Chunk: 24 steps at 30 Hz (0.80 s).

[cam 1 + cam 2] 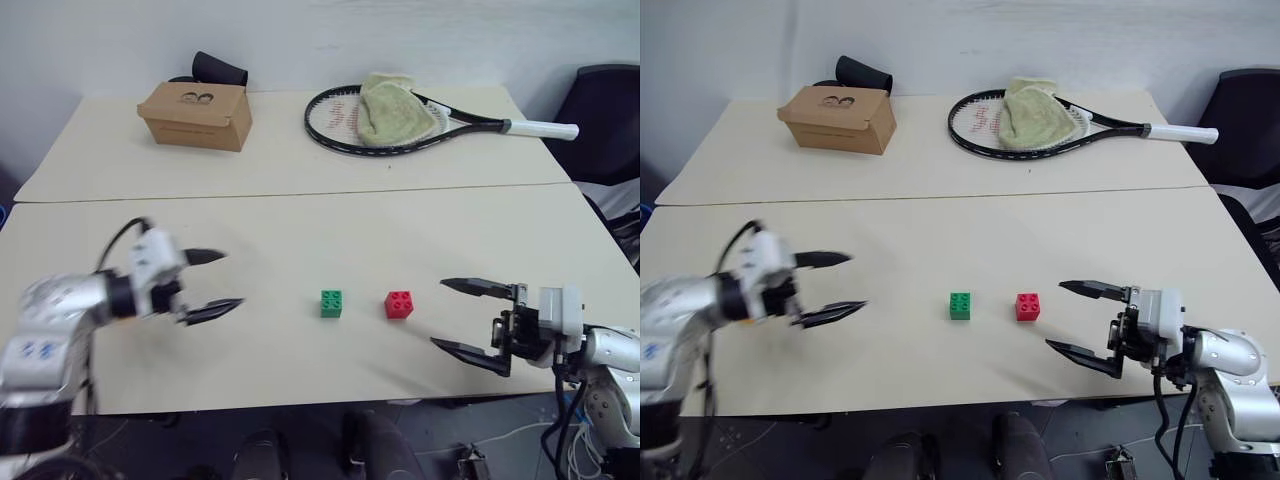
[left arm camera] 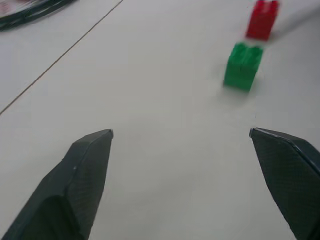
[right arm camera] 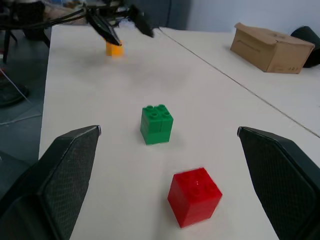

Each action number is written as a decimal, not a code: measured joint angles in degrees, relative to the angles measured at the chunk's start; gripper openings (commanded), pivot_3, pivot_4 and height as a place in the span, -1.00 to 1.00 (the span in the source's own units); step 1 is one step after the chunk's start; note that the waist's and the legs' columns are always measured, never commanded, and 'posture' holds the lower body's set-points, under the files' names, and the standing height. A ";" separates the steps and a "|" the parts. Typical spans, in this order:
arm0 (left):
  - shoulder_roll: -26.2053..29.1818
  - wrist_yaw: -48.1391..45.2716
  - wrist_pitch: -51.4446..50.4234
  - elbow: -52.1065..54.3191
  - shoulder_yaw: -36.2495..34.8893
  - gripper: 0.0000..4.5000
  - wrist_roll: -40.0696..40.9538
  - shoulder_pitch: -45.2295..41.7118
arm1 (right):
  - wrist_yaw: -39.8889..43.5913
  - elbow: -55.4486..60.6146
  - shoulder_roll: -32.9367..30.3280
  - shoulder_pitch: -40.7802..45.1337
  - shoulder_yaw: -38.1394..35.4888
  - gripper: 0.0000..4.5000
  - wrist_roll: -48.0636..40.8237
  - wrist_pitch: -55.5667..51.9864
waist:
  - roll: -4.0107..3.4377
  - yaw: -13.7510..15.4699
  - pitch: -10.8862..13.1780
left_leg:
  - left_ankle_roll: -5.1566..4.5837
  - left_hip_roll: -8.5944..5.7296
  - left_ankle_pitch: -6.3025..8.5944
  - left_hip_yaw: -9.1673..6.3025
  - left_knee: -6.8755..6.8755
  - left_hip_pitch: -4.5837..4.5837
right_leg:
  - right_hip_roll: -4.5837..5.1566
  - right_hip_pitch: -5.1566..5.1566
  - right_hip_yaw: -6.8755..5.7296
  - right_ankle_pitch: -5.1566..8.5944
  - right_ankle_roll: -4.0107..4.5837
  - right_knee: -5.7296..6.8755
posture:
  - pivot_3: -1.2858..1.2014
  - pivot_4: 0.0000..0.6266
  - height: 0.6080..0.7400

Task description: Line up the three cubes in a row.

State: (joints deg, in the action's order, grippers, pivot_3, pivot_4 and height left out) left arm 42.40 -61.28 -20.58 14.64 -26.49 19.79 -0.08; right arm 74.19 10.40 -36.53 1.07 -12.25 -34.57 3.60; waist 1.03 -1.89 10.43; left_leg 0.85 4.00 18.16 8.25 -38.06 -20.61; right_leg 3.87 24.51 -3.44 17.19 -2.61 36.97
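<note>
Sitting near the middle of the front table (image 1: 300, 220) are two of the cubes: the green cube (image 1: 331, 303) and the red cube (image 1: 399, 304), side by side with a small gap, green on the left, red on the right, both studs up. The yellow-orange cube (image 3: 114, 48) turns up in the right wrist view, just under the left hand's fingers, well apart from the other two, so no row of three as things lie.

The left hand (image 1: 213, 283) is at the left of the frame over the table, fingers spread wide, holding nothing. The right hand (image 1: 466, 316) is at the lower right, just right of the red cube, also spread wide and empty, pointing toward the cubes.

On the back table, upper left, there's a brown cardboard box (image 1: 196, 115) with something black (image 1: 218, 69) behind it. Upper middle has a tennis racket (image 1: 440, 122) with a greenish towel (image 1: 393, 110) lying over its strings.
</note>
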 measured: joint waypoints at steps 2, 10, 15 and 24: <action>-3.25 2.35 3.32 0.14 -8.11 0.98 0.54 6.63 | -0.46 -0.02 2.16 1.97 1.70 1.00 0.71 1.20 | 0.11 0.39 -0.01 | -0.07 -0.04 0.12 -0.01 0.00 0.04 | 0.10 -0.05 0.00 -0.01 0.00 -0.01 | 0.03 -0.52 1.00; -13.94 11.41 5.79 -4.11 -29.75 0.98 7.09 23.62 | -0.89 -0.81 5.49 5.07 5.63 1.00 1.77 3.83 | 0.36 0.36 -0.06 | -0.62 -0.20 0.53 0.01 0.01 0.06 | 0.45 -0.09 -0.09 0.00 -0.01 -0.06 | 0.03 -0.52 1.00; -18.72 13.25 5.86 -6.41 -30.46 0.98 9.52 28.61 | 0.23 -2.19 5.51 5.88 6.28 1.00 1.72 3.99 | 0.60 0.50 -0.09 | -0.64 -0.20 0.56 -0.05 0.01 0.06 | 0.48 -0.11 -0.18 0.01 0.02 -0.08 | 0.03 -0.52 1.00; -19.03 32.83 -5.54 5.67 -22.34 0.98 13.15 17.56 | 2.26 -5.66 5.57 7.00 7.29 1.00 1.74 5.41 | 0.68 0.33 -0.15 | -0.60 -0.20 0.56 -0.10 0.05 0.09 | 0.50 -0.17 -0.17 0.01 0.02 -0.03 | 0.03 -0.52 1.00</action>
State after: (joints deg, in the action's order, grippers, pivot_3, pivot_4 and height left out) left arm 23.37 -28.45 -26.12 20.30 -48.83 32.95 17.48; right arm 76.45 4.74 -30.95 8.06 -4.95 -32.82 9.01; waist 1.71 -1.56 10.29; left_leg 0.24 3.80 18.73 8.15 -38.01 -20.52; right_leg 4.37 24.34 -3.61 17.20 -2.58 36.94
